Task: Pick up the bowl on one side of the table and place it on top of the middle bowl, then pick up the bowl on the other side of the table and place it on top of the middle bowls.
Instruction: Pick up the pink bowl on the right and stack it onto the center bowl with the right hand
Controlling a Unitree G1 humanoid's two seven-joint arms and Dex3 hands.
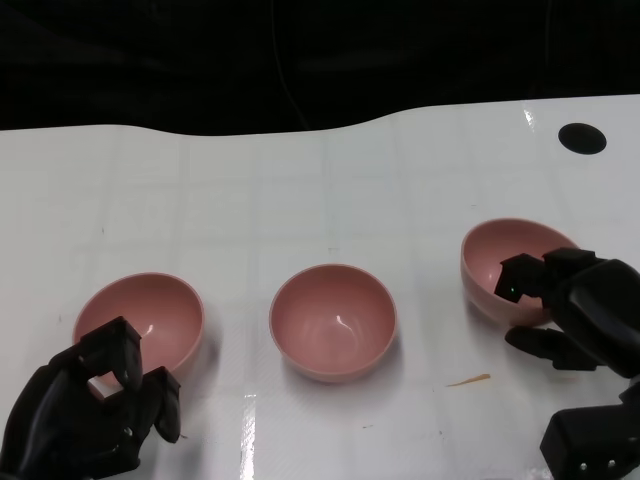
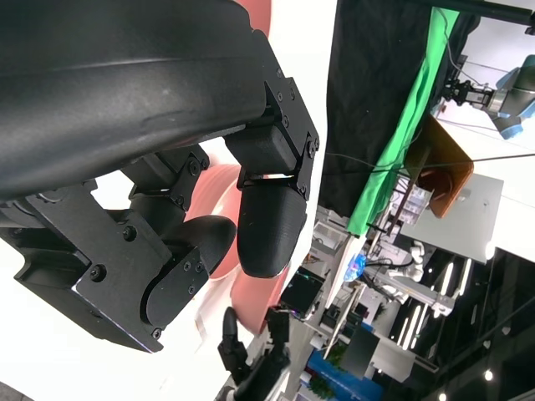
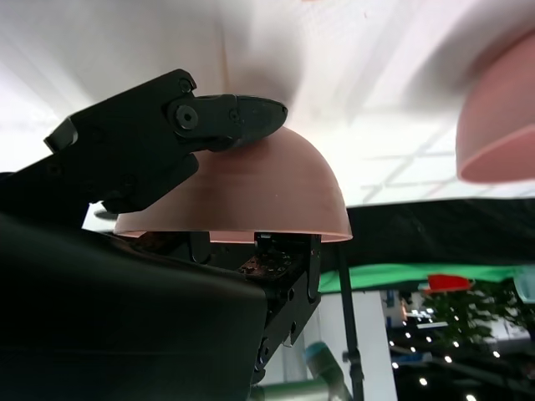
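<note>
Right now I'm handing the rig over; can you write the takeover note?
Right robot hand: grips the right bowl by its rim, bowl tilted at the table's right side.
Left robot hand: beside the left bowl, holding nothing.
Middle bowl: upright at centre, nothing stacked in it.
Done: right bowl grasped.
Left: carry it onto the middle bowl, then stack the left bowl on top.

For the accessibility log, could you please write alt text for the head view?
Three pink bowls sit in a row on a white table, and the right hand grips the rim of the tilted right bowl. The left hand hovers at the near edge of the left bowl; the middle bowl stands untouched between them.
</note>
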